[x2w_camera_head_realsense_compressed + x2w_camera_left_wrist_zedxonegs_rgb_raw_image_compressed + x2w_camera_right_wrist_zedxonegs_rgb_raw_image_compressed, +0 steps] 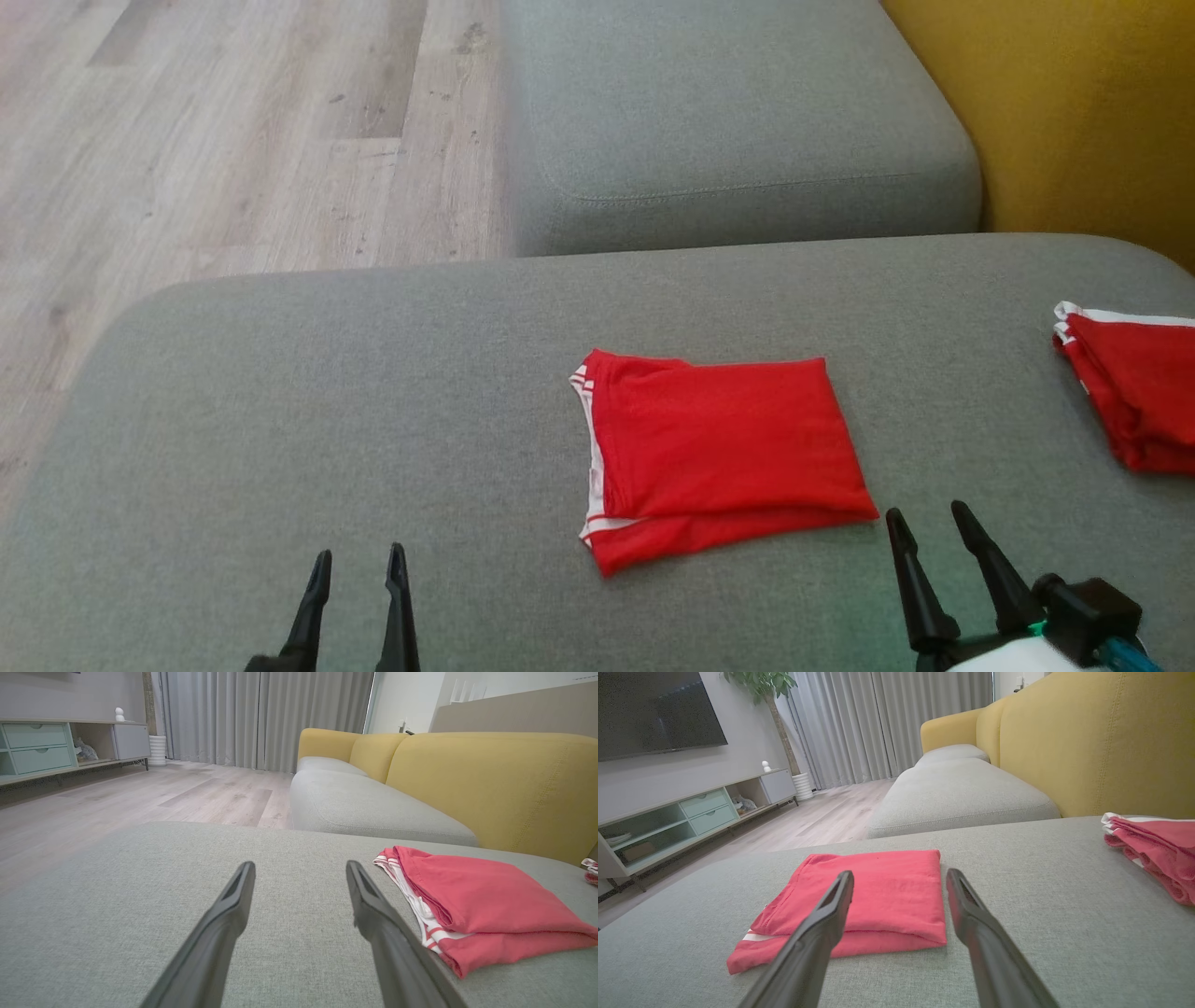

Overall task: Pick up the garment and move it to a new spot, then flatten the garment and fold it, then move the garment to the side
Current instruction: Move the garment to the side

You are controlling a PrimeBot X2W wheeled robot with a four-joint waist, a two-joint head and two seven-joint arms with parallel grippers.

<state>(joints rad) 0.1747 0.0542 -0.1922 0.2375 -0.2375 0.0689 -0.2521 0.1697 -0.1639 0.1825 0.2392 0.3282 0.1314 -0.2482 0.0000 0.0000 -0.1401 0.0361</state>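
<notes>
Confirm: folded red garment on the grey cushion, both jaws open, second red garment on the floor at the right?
No. The second garment lies on the cushion, at its right edge, not the floor; the head view shows it. Otherwise right: folded garment on the cushion, left gripper and right gripper with jaws open.

Pale wood floor (233,140) filled the upper left; grey sofa cushions (728,121) met a yellow backrest (1074,112) at upper right, grey curtains (261,718) hung beyond.

home living room, no doubt: yellow-backed sofa (1064,742) with grey cushions (962,788), wall TV (654,714) over low media cabinet (705,807), floor-length grey curtains (887,723), potted plant (756,680), pale wood floor (831,812)
</notes>
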